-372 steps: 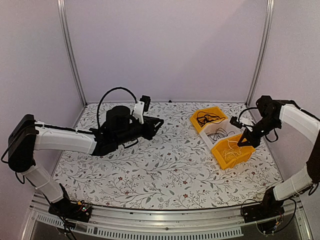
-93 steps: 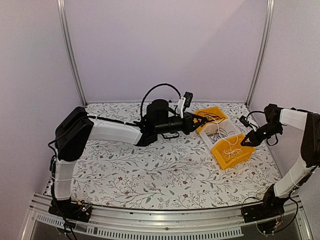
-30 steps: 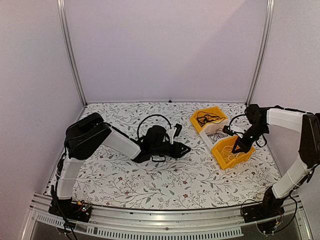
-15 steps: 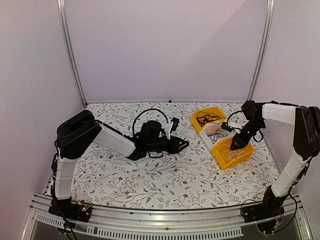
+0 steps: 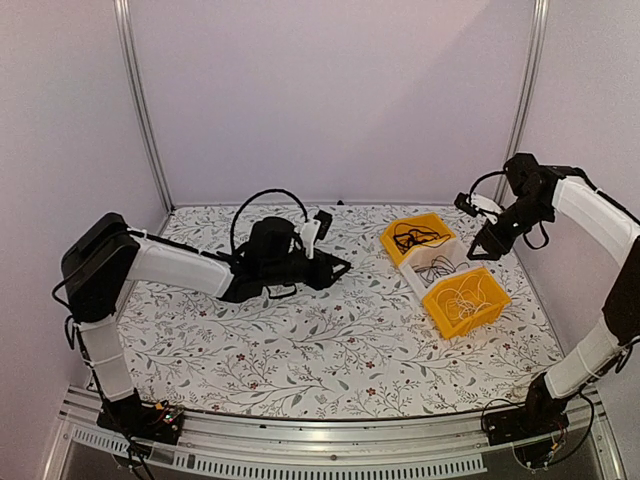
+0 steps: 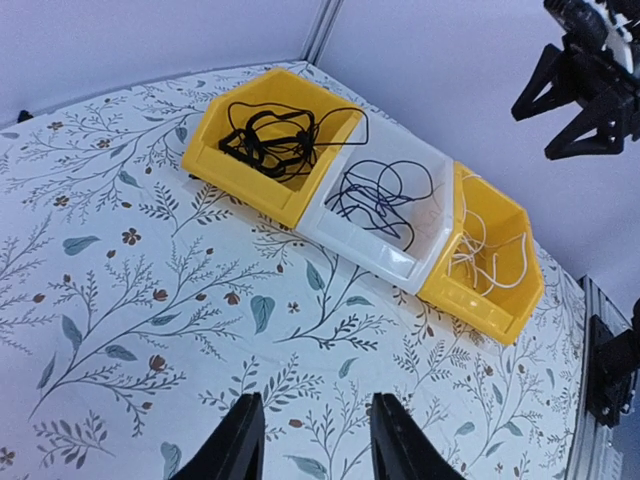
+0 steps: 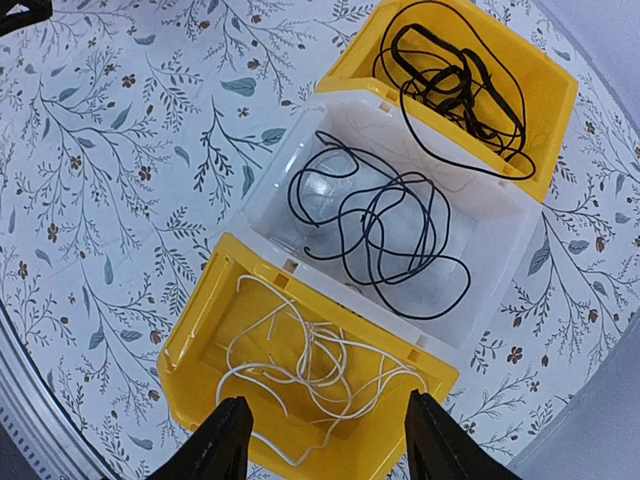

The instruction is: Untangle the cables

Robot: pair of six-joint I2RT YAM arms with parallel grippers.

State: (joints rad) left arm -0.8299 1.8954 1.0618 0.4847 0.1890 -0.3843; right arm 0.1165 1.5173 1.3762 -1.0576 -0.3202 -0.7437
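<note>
The cables lie sorted in three bins at the right. A white cable (image 7: 320, 360) loops in the near yellow bin (image 5: 467, 302). A thin dark cable (image 7: 385, 225) coils in the white middle bin (image 5: 440, 268). A thicker black cable (image 7: 450, 80) is bunched in the far yellow bin (image 5: 416, 237). My right gripper (image 5: 484, 242) hangs open high above the bins, holding nothing. Left of the bins, my left gripper (image 5: 340, 268) hovers over the bare cloth with its jaws apart and empty. The left wrist view shows the black cable (image 6: 270, 140), dark cable (image 6: 385, 195) and white cable (image 6: 485, 255).
A floral tablecloth (image 5: 330, 340) covers the table. Purple walls and metal posts (image 5: 140, 105) close in the back and sides. A thick black hose (image 5: 262, 200) arches over the left arm.
My right gripper opened, let the white cable fall into the near yellow bin, and rose up and back. The left arm drew back to the left, away from the bins.
</note>
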